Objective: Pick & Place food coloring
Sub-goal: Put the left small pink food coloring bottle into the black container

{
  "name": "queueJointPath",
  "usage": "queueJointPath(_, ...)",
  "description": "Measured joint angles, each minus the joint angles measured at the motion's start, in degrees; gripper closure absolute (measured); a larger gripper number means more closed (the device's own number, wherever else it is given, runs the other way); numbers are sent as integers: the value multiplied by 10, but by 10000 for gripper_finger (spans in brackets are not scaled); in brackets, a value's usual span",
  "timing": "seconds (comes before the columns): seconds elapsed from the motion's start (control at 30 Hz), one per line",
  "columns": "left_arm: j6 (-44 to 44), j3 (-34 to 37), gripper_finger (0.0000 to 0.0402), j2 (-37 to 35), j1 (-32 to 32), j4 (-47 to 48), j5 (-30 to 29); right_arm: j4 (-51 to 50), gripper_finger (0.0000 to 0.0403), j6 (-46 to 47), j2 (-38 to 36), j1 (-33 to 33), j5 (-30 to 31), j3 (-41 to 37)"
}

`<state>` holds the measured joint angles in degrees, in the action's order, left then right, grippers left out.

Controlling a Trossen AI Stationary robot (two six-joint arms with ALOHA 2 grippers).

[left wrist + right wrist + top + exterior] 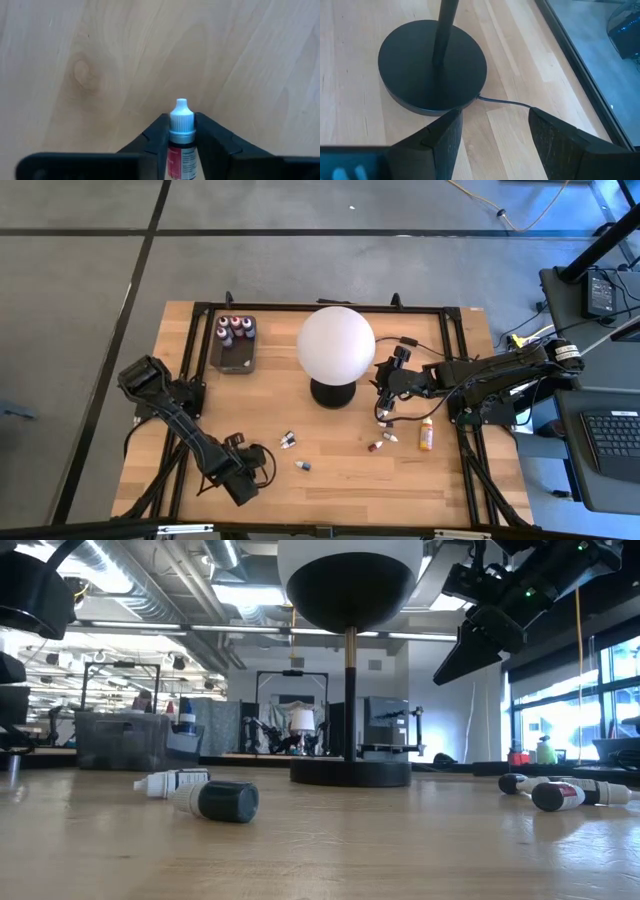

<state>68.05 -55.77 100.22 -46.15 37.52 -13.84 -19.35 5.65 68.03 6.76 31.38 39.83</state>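
**Left fingers clamped on a white-capped dropper bottle**

In the left wrist view the two dark fingers (155,145) press on either side of a small bottle (181,145), just under its white cap; a red label with fine print runs down its body, too small to read. Bare pale wood fills the rest of that frame. From above, the left gripper (262,468) sits in the lower left of the frame, low over the table (330,500), but the held bottle cannot be made out there.

The right gripper (384,402) hangs right of centre in the high view, its fingers (445,137) standing well apart with nothing between them. Its wrist camera looks down on the lamp base (432,65), a black disc with a thin cord leaving it.

The high view shows the grey tray (235,360) at upper left, with several bottles standing in it, and the white globe lamp (336,345) at centre. Loose bottles lie below the lamp: one (288,440), another (302,466), a few (381,442) near the right gripper, and the orange bottle (426,434) beside them.

The low view shows a white-capped bottle (215,800) lying on its side at left and others (565,795) at right, possibly red-labelled.
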Motion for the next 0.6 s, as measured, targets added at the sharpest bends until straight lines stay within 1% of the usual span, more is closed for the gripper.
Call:
queueJointPath(0.07,-3,0,337,-1,0,0,-1,0,173,0,0,0,0,0)
queueJointPath(0.23,4,0,337,-1,6,25,-1,0,173,-3,0,0,0,0)
queueJointPath(0.3,21,0,337,-5,12,50,0,0,173,-6,0,0,0,0)
queueJointPath(0.37,55,0,337,-17,23,87,-4,1,173,-14,0,0,0,0)
queueJointPath(0.47,124,0,337,-41,47,158,-41,4,173,-16,0,0,0,0)
queueJointPath(0.6,172,0,330,-72,96,279,-124,5,173,-17,0,0,0,0)
